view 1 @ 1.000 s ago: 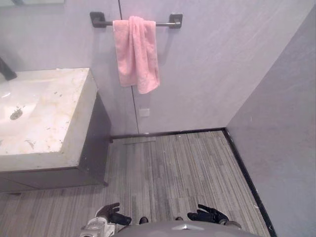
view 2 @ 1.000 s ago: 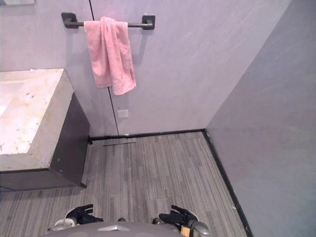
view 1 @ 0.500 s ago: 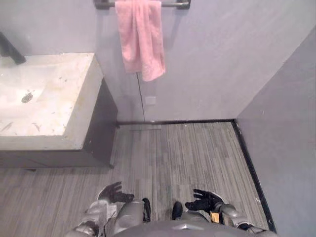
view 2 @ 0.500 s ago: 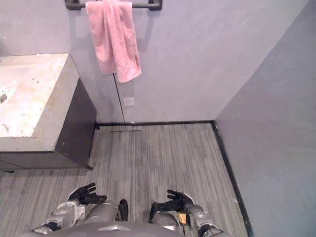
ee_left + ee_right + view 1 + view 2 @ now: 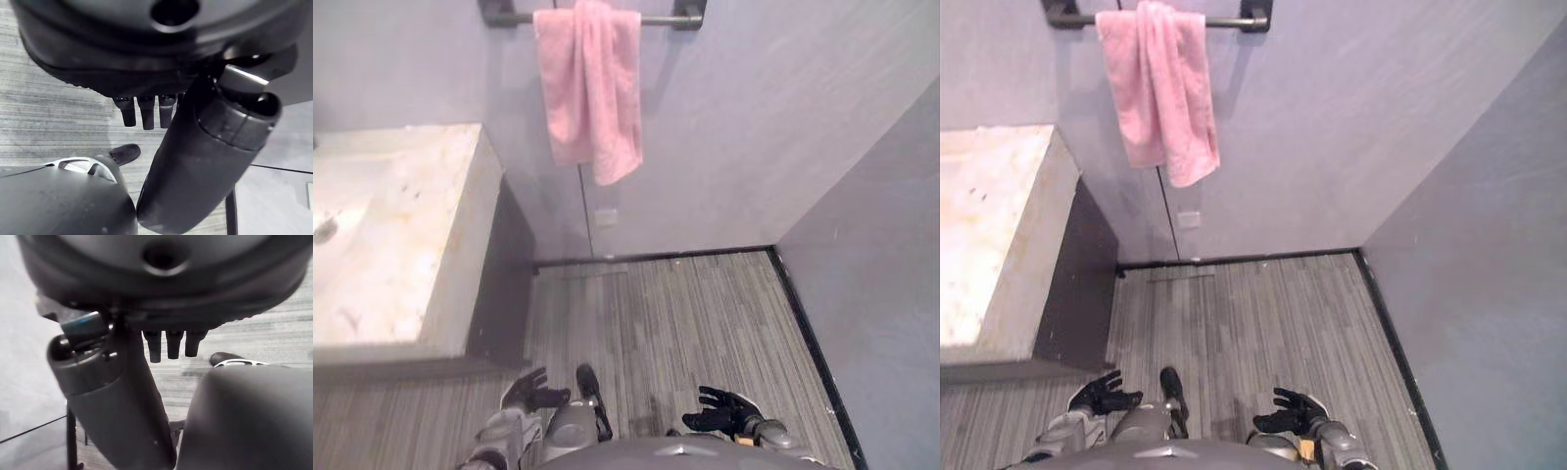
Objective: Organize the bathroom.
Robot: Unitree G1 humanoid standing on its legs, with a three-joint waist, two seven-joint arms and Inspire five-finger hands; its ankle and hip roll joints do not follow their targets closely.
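On the wall bar (image 5: 661,20) hangs a pink towel (image 5: 589,88).

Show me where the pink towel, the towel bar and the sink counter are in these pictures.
Towel (image 5: 590,93), left eye view, middle of the hanging cloth.
Towel bar (image 5: 663,19), left eye view, bare rod right of the towel.
Sink counter (image 5: 411,215), left eye view, pale top surface.

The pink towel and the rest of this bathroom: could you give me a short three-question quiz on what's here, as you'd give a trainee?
1. True or false: the pink towel lies on the floor.
2. Which stands left of the towel? A) the sink counter B) a bathtub C) a shelf
3. Fill in: the towel hangs over a dark ____ on the wall.

Key
1. False; it hangs on the wall.
2. A
3. towel bar

Both the left hand and right hand hang low, fingers relaxed, holding nothing.
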